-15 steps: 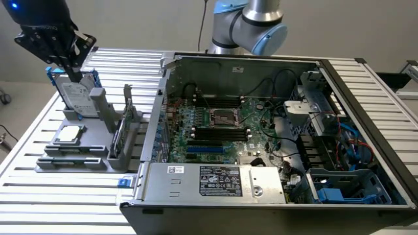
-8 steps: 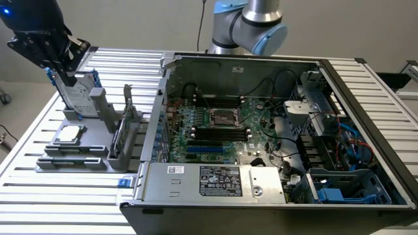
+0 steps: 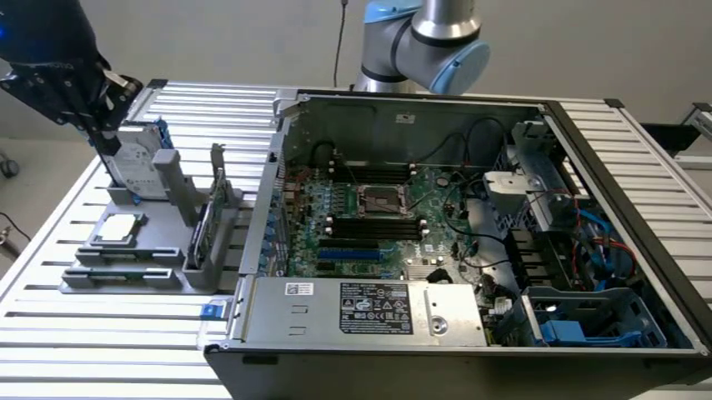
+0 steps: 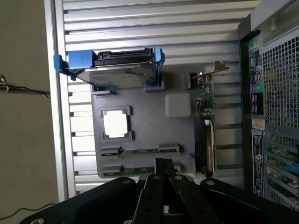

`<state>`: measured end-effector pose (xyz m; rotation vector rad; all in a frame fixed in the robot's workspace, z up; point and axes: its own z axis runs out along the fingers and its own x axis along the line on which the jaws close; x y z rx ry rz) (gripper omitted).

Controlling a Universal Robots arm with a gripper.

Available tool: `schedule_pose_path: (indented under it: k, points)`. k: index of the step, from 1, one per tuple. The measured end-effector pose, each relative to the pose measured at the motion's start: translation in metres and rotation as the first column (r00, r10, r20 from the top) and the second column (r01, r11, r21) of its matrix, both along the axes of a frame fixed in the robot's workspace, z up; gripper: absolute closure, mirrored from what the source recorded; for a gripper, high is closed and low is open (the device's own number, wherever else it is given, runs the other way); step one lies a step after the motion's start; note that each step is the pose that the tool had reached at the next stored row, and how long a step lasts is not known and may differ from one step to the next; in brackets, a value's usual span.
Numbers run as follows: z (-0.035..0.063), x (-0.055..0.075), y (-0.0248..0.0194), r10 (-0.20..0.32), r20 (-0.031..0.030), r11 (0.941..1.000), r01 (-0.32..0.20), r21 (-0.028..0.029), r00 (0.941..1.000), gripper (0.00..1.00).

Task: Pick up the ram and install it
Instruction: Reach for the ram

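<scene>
Two rams, thin green sticks, lie side by side in the front slots of a grey holder (image 3: 167, 250). One ram (image 3: 125, 257) (image 4: 140, 150) is fully in sight. The fingertips partly cover the other ram (image 4: 133, 169) in the wrist view. In the exterior view my gripper (image 3: 108, 143) hangs at the upper left, above the holder's far end near the hard drive. Its fingers (image 4: 159, 169) look shut, with nothing between them. The black memory slots (image 3: 378, 225) sit on the motherboard inside the open computer case (image 3: 445, 108).
A silver hard drive (image 3: 136, 158) (image 4: 119, 77) with blue rails stands in the holder. A square silver chip (image 3: 119, 227) (image 4: 115, 124) lies beside it. An expansion card (image 3: 212, 212) (image 4: 205, 130) stands on edge next to the case wall. The slatted metal table (image 3: 67, 333) carries everything.
</scene>
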<state>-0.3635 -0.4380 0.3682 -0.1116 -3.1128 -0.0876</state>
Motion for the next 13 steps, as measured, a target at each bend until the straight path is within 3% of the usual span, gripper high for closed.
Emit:
schedule_pose_path:
  k: [13]
  points:
    - [-0.009, -0.015, -0.0157, 0.0, -0.0117, 1.0, 0.0, 0.0, 0.9999, 0.89]
